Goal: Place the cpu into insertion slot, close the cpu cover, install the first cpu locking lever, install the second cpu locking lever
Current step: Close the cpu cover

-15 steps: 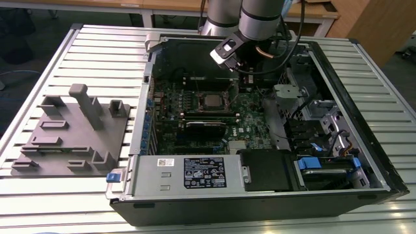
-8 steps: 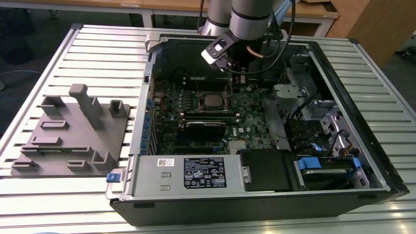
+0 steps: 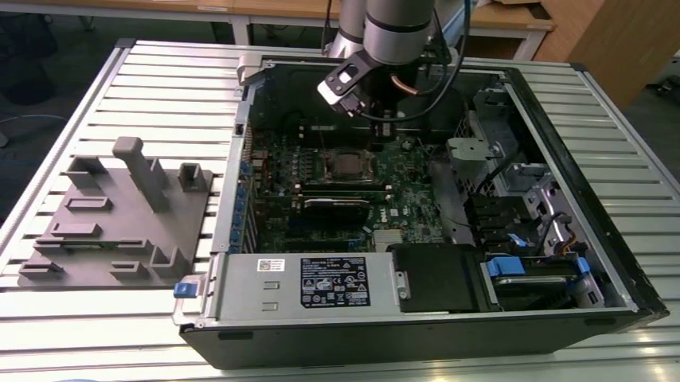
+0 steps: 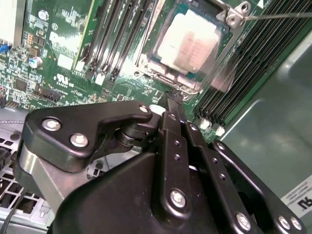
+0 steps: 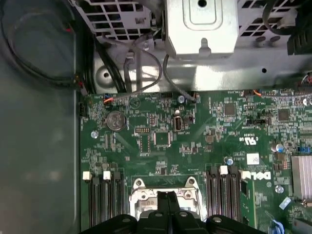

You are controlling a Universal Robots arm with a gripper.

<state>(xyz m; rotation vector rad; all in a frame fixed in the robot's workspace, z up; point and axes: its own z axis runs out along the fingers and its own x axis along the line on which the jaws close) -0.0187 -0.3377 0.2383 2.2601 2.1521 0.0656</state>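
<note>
An open computer case (image 3: 627,263) lies on the slatted counter (image 3: 159,79), filling the middle and the exterior view's right. A grey moulded fixture (image 3: 117,215) sits on the counter at the exterior view's left, well apart from the work. The arm (image 3: 399,28) comes down from the upper middle of that view into the far part of the case, above the green board (image 3: 409,199).

In the second wrist view the cpu (image 4: 190,41) lies flat in the slot (image 4: 155,72), its pale silver top facing up and the metal rim of the slot showing around it. Black memory slots (image 4: 117,39) run along both sides of it. A thin lever (image 4: 278,15) runs out from a screw at one corner of the slot.

The hand (image 4: 174,99) is closed, its two black fingers (image 4: 168,141) pressed together with nothing between them. Its tips hover just beside the near edge of the slot, not over the cpu. In the first wrist view the hand (image 5: 167,195) again shows its fingers together, tips at the edge of the slot (image 5: 141,195), with a round coin cell (image 5: 115,120) farther off on the board.
</note>
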